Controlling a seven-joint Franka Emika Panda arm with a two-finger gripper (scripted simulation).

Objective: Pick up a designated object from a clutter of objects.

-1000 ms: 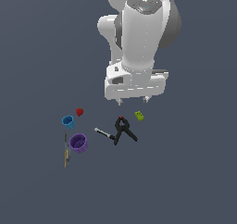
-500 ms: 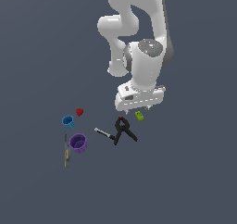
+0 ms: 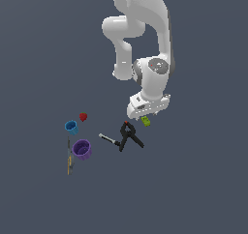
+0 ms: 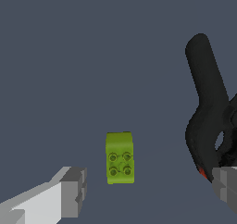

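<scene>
The designated object, a tiny lime-green block (image 3: 146, 122) with studs on its face, lies on the grey floor just under the arm's hand; it also shows in the wrist view (image 4: 120, 158). My gripper (image 4: 148, 190) is open, low over the block, with one finger (image 4: 69, 193) on one side of it and the other finger (image 4: 227, 186) over by the black clamp (image 4: 208, 121). The block lies between the fingers, untouched. In the exterior view my gripper (image 3: 144, 116) hangs right above the block.
The black clamp (image 3: 129, 136) lies beside the block toward the exterior view's left. A thin tool (image 3: 108, 139), purple cup (image 3: 81, 149), blue cup (image 3: 71, 127), red strawberry (image 3: 83, 116) and pencil-like stick (image 3: 69, 158) lie further left.
The arm has come down and turned its wrist; the hand has dropped from well above the clutter to just over the green block. The objects have not moved.
</scene>
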